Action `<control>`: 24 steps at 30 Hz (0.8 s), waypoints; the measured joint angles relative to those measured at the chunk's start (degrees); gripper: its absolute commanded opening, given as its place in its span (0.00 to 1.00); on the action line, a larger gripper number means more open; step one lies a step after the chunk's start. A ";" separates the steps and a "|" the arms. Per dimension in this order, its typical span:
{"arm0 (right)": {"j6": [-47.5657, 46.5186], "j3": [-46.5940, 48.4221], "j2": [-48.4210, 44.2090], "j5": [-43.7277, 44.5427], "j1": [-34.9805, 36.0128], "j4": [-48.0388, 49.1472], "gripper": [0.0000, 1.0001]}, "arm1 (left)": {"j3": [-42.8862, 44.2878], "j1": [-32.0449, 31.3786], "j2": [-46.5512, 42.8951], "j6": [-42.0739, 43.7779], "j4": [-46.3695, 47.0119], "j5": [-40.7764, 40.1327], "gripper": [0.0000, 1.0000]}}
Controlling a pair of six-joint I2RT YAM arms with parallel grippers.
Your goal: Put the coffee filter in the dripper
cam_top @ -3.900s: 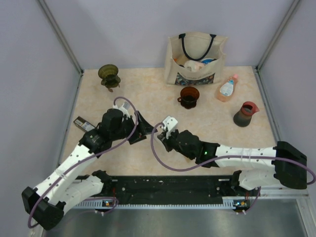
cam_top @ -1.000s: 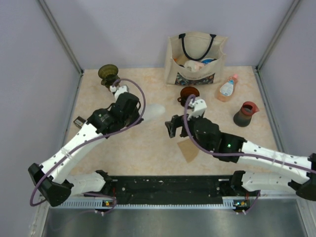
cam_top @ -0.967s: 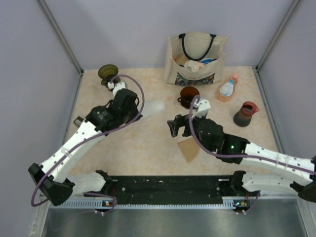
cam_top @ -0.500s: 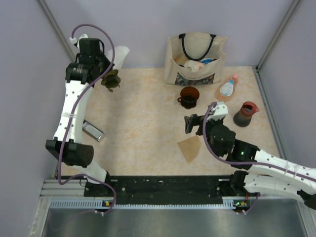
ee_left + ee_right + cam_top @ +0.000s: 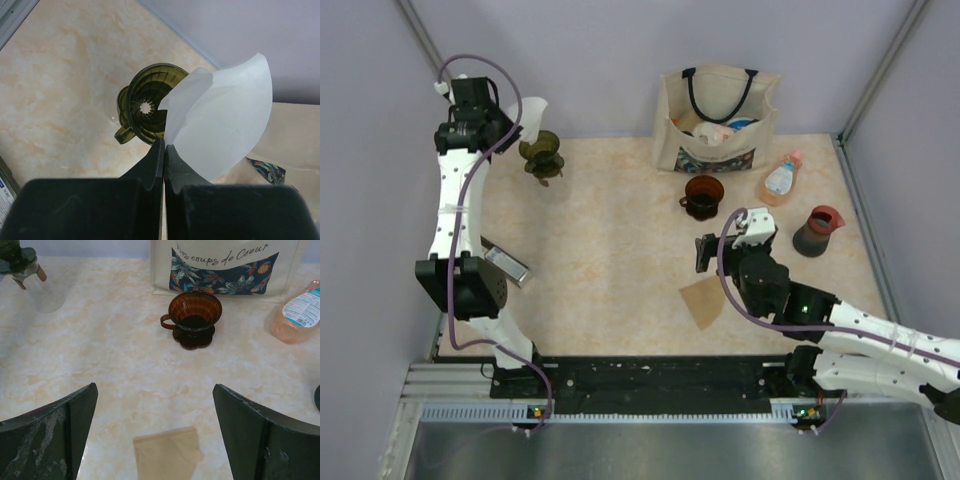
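Far-left corner of the beige marbled tabletop (image 5: 610, 250): olive-green ribbed plastic dripper (image 5: 541, 152), upright. White paper coffee filter (image 5: 225, 120) is pinched in the left gripper (image 5: 163, 144), above the dripper and not in it.

Back centre: cream canvas tote bag (image 5: 717, 120). Before it stands a brown glass dripper (image 5: 703, 195). To its right lies a pink plastic bottle (image 5: 779, 180). Further right and nearer stands a dark jug with red lid (image 5: 816, 230).

Front centre: flat brown paper filter (image 5: 703, 302).

Left edge, before the olive dripper: flat dark packet (image 5: 505, 264).
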 measured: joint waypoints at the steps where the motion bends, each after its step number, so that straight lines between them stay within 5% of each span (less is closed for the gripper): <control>1: -0.04 -0.20 0.09 0.00 -0.04 -0.15 0.99 | 0.09 0.13 0.04 0.15 0.50 0.39 0.00; 12: -0.39 -0.24 2.54 0.17 -0.42 -0.31 0.99 | -0.04 0.68 3.45 0.98 3.82 2.64 0.02; 20: -0.50 -0.22 2.64 0.15 -0.44 -0.31 0.99 | -0.59 1.40 5.81 2.03 3.69 3.28 0.54; 24: -0.90 -0.22 2.78 0.17 -0.46 -0.31 0.99 | -0.44 1.40 5.79 2.80 3.50 3.32 0.69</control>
